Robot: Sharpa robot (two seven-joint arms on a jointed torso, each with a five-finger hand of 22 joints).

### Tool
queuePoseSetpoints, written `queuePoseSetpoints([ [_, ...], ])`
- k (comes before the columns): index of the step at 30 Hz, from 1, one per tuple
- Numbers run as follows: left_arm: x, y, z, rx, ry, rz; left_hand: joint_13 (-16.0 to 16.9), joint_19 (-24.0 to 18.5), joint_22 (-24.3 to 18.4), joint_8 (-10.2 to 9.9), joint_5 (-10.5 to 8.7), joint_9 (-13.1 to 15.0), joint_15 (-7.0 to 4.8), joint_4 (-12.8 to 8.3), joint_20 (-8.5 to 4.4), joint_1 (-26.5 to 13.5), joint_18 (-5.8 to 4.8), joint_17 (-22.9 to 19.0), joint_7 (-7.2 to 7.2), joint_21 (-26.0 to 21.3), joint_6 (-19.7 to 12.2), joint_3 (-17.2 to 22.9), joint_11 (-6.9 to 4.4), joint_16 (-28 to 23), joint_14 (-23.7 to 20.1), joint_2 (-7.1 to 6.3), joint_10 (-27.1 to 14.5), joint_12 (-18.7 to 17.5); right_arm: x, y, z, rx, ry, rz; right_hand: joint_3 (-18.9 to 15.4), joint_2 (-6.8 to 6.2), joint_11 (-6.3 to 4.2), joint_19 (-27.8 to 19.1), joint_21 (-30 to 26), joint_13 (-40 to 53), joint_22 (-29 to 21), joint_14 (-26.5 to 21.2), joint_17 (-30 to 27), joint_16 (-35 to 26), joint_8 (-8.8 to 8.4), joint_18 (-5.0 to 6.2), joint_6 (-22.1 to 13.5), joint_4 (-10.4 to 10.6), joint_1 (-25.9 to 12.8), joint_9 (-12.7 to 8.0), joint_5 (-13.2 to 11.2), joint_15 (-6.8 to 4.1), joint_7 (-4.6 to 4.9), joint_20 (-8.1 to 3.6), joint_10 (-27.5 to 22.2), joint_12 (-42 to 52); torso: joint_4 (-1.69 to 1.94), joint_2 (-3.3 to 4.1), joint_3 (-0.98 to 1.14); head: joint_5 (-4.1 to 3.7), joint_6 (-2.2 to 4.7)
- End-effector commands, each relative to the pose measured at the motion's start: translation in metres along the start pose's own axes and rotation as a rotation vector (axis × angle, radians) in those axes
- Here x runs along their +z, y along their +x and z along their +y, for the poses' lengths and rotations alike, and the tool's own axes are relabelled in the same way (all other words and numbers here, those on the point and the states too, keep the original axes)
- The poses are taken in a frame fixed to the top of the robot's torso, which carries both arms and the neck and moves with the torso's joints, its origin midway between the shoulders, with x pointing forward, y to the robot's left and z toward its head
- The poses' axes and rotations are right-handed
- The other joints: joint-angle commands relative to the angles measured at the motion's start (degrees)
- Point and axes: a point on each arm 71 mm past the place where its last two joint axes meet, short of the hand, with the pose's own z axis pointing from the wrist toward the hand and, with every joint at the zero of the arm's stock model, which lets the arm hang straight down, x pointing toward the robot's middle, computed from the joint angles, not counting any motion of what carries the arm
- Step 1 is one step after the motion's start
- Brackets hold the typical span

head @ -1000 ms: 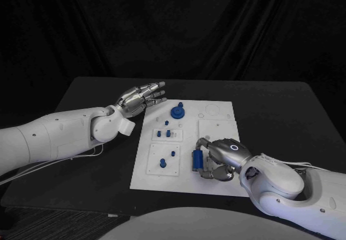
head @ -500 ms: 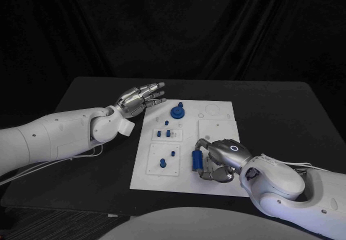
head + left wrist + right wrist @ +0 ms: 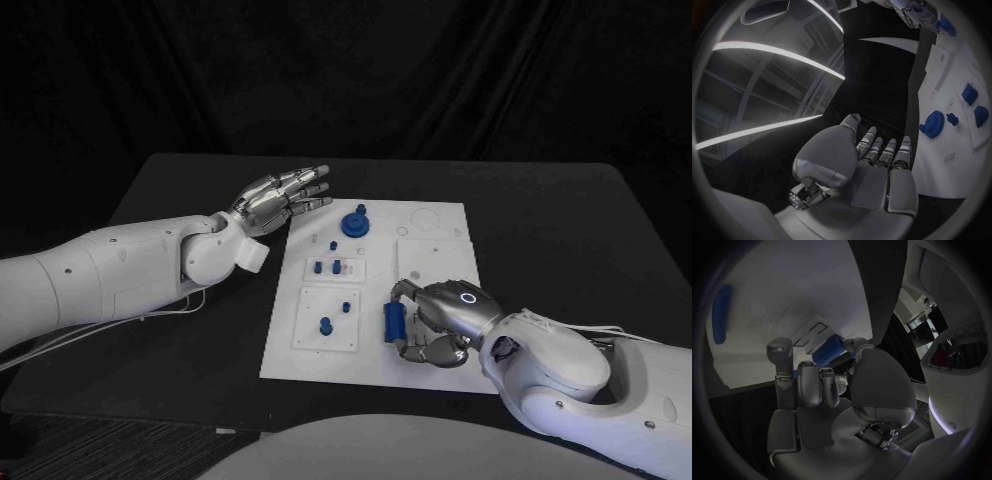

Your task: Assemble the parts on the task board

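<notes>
The lower end of the blue cylinder (image 3: pixel 392 321) is covered by the right hand (image 3: pixel 440 320), so the contact under its fingers (image 3: pixel 820 385) cannot be judged. The task board (image 3: pixel 954 145) is cut off at the left wrist circle's rim.

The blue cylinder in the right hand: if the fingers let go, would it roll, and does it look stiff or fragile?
The blue cylinder looks rigid, probably solid plastic, so unlikely to bend. It lies lengthwise on the flat white board, and being round it might roll sideways if the right hand released it. Its smooth surface could be somewhat slippery.
</notes>
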Motion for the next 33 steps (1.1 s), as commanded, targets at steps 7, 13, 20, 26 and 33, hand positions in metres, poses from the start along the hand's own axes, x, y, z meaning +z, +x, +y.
queuePoseSetpoints([
  [7,0.0,0.001,0.0,-0.015,0.01,0.009,0.07,0.3,-0.12,0.31,0.13,0.09,0.4,-0.01,0.03,-0.34,-0.55,0.1,0.4,0.25,0.37,0.4,0.36,0.36,0.12,-0.23,0.14,0.36,-0.002,0.002,-0.001,-0.008,0.037,0.019,0.84,-0.05,0.19,-0.76,-1.64,15.07,4.98,-0.21,-1.15,-0.68,-1.13,0.78,-0.94,-0.05,-0.92,-0.87,-3.24,0.11,0.4,0.33,6.06,0.15,0.03,-0.02,-0.01,-0.07,0.0],
  [13,-0.001,0.0,0.0,-0.014,0.009,0.008,0.07,0.3,-0.12,0.31,0.13,0.09,0.4,-0.01,0.03,-0.34,-0.55,0.1,0.4,0.25,0.37,0.4,0.36,0.36,0.12,-0.23,0.14,0.36,-0.002,0.003,-0.003,-0.011,0.052,0.025,-2.57,0.89,1.21,-1.09,-3.48,14.34,4.66,-0.58,-2.39,-1.27,-5.71,0.96,-5.17,-0.08,-0.49,-6.38,-25.62,0.97,1.53,1.06,5.3,-0.49,0.03,-0.03,0.01,0.04,0.0],
  [20,-0.001,0.0,0.001,-0.015,0.006,0.008,0.07,0.3,-0.12,0.31,0.13,0.09,0.4,-0.01,0.03,-0.34,-0.55,0.1,0.4,0.25,0.37,0.4,0.36,0.36,0.12,-0.23,0.14,0.36,-0.003,0.002,-0.003,-0.011,0.063,0.018,-8.34,1.09,1.7,-0.84,-4.0,14.16,4.68,-0.6,-2.68,-1.32,-6.87,1.03,-5.76,0.34,1.29,-10.13,-38.07,1.39,2.04,1.53,5.14,-0.61,0.0,-0.02,0.01,0.11,0.0],
  [26,-0.002,0.0,0.001,-0.016,0.005,0.008,0.08,0.3,-0.15,0.34,0.12,0.09,0.49,-0.01,0.03,-0.45,-0.58,0.12,0.43,0.25,0.41,0.49,0.4,0.48,0.18,-0.25,0.17,0.46,-0.004,0.0,-0.004,-0.003,0.064,-0.002,-8.68,1.3,1.7,-0.78,-4.02,14.16,4.69,-0.54,-2.55,-1.26,-6.86,1.03,-5.76,0.32,1.68,-10.58,-39.0,1.4,2.01,1.55,5.15,-0.61,0.01,0.01,0.01,0.14,0.0],
  [33,-0.002,0.0,0.001,-0.016,0.005,0.007,0.1,0.32,-0.13,0.37,0.12,0.1,0.52,-0.02,0.03,-0.48,-0.59,0.13,0.44,0.26,0.48,0.53,0.41,0.55,0.22,-0.25,0.2,0.58,-0.013,-0.008,-0.006,0.034,0.041,-0.086,-10.67,0.11,1.46,-0.19,-2.99,14.36,4.99,-0.16,-1.78,-0.84,-6.07,0.88,-4.26,0.61,-0.08,-12.08,-45.47,1.2,1.73,1.41,5.37,-0.42,0.11,-0.03,0.01,0.21,0.0],
])
